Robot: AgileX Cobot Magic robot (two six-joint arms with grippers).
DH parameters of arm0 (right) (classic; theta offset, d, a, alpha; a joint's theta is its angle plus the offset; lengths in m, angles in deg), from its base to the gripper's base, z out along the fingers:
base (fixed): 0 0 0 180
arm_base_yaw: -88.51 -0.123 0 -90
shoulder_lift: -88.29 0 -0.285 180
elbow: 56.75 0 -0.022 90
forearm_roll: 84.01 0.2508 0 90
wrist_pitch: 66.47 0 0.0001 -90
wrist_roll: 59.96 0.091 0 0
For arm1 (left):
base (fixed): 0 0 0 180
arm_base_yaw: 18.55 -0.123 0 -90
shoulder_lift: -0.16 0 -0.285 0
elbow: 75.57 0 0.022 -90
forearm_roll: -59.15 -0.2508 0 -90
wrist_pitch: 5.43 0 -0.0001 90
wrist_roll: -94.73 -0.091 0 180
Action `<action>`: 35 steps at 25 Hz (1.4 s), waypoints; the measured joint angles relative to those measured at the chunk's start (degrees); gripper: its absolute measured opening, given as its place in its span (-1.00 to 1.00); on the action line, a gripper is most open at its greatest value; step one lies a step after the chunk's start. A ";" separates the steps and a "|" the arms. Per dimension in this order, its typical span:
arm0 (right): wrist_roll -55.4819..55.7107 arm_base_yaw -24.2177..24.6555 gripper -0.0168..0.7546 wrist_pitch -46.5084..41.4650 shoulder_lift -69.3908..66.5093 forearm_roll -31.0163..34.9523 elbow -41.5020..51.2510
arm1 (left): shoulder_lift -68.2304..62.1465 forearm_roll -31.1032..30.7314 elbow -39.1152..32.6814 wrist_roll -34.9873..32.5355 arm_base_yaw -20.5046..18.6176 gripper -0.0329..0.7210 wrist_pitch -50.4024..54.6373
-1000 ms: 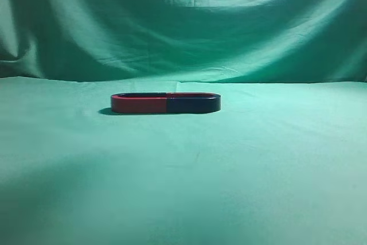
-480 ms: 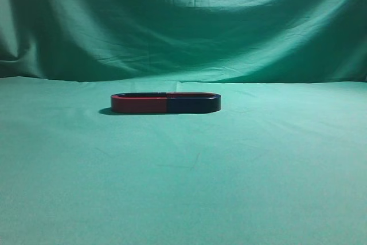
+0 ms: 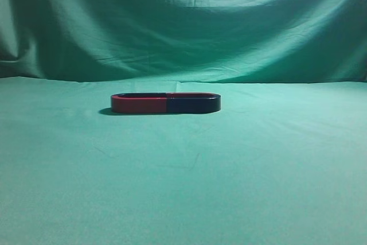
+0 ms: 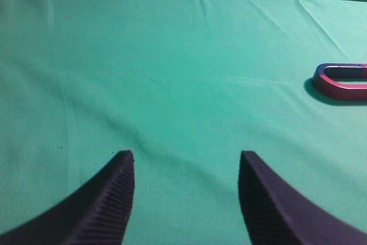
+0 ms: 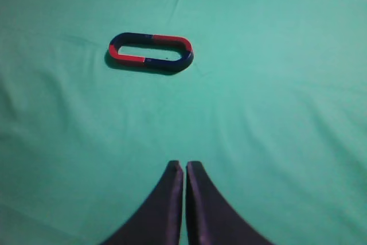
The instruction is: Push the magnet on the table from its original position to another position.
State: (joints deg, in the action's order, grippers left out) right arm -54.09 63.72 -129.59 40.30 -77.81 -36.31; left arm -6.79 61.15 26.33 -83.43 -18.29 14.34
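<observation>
The dark navy magnet (image 3: 193, 105) lies on the green table (image 3: 258, 164), joined end to end with a red U-shaped magnet (image 3: 139, 104) into one flat oval. In the right wrist view the navy magnet (image 5: 172, 63) and the red one (image 5: 123, 55) lie ahead and a little left of my right gripper (image 5: 184, 164). That gripper is shut and empty, well short of them. My left gripper (image 4: 186, 156) is open and empty over bare cloth. Only the red end of the oval (image 4: 341, 87) shows at that view's right edge. Neither gripper shows in the exterior view.
A draped green backdrop (image 3: 183, 21) hangs behind the table. The green cloth has shallow creases (image 4: 275, 21) around the magnets.
A dim shadow over the front left of the table has faded. The magnets have not moved.
</observation>
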 joint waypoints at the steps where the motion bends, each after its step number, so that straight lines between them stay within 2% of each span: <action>1: -0.44 0.00 -0.96 -0.01 2.80 0.00 1.21 | 0.00 0.00 0.00 0.00 0.00 0.07 0.00; 5: -1.56 0.00 -0.96 0.02 14.46 0.00 5.59 | 0.00 0.00 0.00 0.00 0.00 0.07 0.00; 9: -1.49 0.00 -0.96 -3.92 23.36 -0.18 7.67 | 0.00 0.00 0.00 0.00 0.00 0.07 0.00; 13: -1.49 0.00 -0.96 -9.30 28.23 -1.19 7.77 | 0.00 0.00 0.00 0.00 0.00 0.07 0.00; 17: -1.49 0.00 -0.96 -9.41 29.53 -1.40 8.15 | 0.00 0.00 0.00 0.00 0.00 0.07 0.00; 22: -1.49 0.00 -0.96 2.46 31.56 -3.25 14.17 | 0.00 0.00 0.00 0.00 0.00 0.07 0.00; 26: -1.59 0.95 -0.96 17.61 34.06 -4.17 23.54 | 0.00 0.00 0.00 0.00 0.00 0.07 0.00; 31: -1.72 8.32 -0.96 37.68 39.71 -7.46 38.94 | 0.00 0.00 0.00 0.00 0.00 0.07 0.00; 35: -1.72 14.99 -0.96 43.54 40.86 -9.00 48.59 | 0.00 0.00 0.00 0.00 0.00 0.07 0.00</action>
State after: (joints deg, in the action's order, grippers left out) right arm -55.81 78.71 -86.05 81.16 -86.81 12.28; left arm -6.79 61.15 26.33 -83.43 -18.29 14.34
